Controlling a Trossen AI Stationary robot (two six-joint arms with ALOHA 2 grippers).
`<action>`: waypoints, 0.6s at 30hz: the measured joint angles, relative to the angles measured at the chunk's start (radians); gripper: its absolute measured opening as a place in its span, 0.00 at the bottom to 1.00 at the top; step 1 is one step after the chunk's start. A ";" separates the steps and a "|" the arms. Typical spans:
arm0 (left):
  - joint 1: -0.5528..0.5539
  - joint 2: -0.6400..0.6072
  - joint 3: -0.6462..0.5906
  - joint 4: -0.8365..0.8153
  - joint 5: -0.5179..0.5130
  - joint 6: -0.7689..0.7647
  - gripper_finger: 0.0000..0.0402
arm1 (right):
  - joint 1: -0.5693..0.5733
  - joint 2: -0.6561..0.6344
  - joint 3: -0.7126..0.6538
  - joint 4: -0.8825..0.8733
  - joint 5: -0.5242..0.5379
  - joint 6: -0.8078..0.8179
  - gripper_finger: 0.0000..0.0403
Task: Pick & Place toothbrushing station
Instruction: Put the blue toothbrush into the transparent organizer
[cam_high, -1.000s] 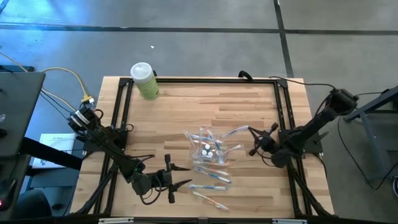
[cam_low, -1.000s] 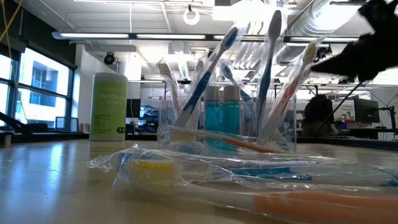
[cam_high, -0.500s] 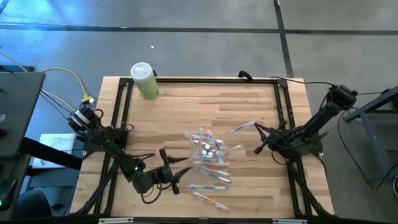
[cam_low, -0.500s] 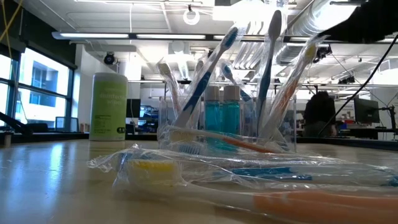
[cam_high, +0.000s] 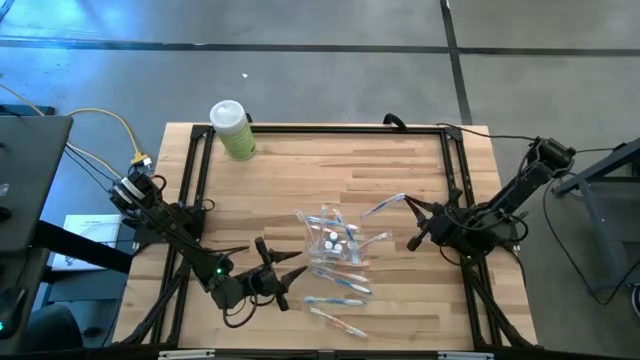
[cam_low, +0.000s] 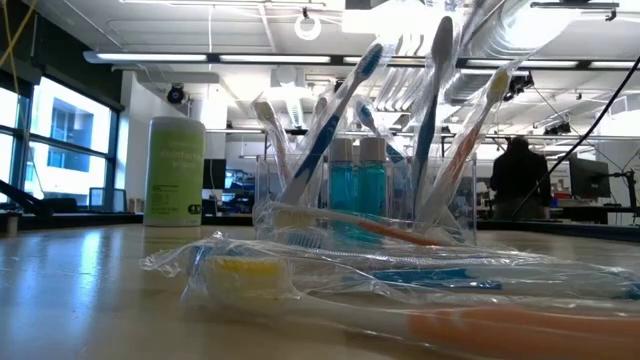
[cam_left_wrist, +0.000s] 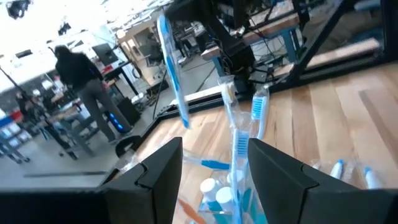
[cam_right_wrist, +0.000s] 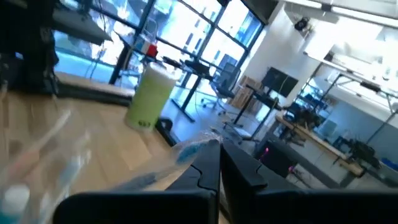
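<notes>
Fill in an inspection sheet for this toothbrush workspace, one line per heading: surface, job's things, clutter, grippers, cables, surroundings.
Surface: wooden table in a black frame.
Job's things: clear holder mid-table with upright brushes and white-capped tubes; wrapped brushes lie flat beside it.
Clutter: green bottle upright at a far corner.
Grippers: left gripper open, pointing at the holder, not touching it; right gripper shut on a wrapped brush lifted beside the holder.
Cables: yellow cable off the table's left; black cable by the right arm.
Surroundings: grey floor; workshop benches; a person standing far behind.
</notes>
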 joint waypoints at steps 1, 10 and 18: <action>0.000 0.000 0.000 0.000 0.000 -0.023 0.44 | -0.007 0.004 0.022 -0.009 -0.021 -0.005 0.01; -0.004 0.000 0.000 0.003 -0.002 -0.075 0.44 | -0.011 0.106 0.103 -0.009 -0.094 0.043 0.01; -0.009 0.000 0.000 0.003 -0.028 -0.126 0.44 | 0.051 0.198 0.156 -0.029 0.054 0.038 0.00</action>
